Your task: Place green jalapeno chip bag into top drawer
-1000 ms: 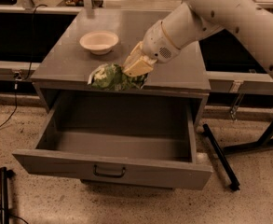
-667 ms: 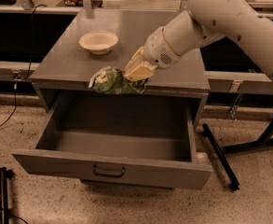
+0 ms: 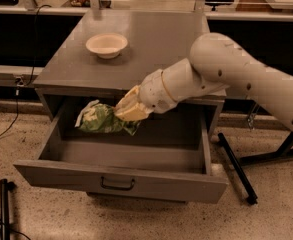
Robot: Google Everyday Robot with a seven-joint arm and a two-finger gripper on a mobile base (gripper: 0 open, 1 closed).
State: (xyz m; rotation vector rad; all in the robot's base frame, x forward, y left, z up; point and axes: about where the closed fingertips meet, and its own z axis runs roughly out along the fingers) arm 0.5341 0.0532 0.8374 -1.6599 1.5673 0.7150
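The green jalapeno chip bag [image 3: 99, 118] is a wrinkly green bag with white patches, held inside the open space of the top drawer [image 3: 121, 181], above its floor near the back left. My gripper [image 3: 128, 111] is shut on the bag's right end, with the white arm reaching down from the upper right. The drawer is pulled fully out, its flat front panel with a small dark bar handle [image 3: 117, 184] facing me.
A cream round bowl [image 3: 106, 45] sits on the grey cabinet top [image 3: 151, 39] at the back left. A black stand leg [image 3: 237, 169] lies on the floor right of the drawer. Another dark stand [image 3: 5, 204] is at the lower left.
My gripper has carried the bag down from the cabinet top's front edge into the open drawer space.
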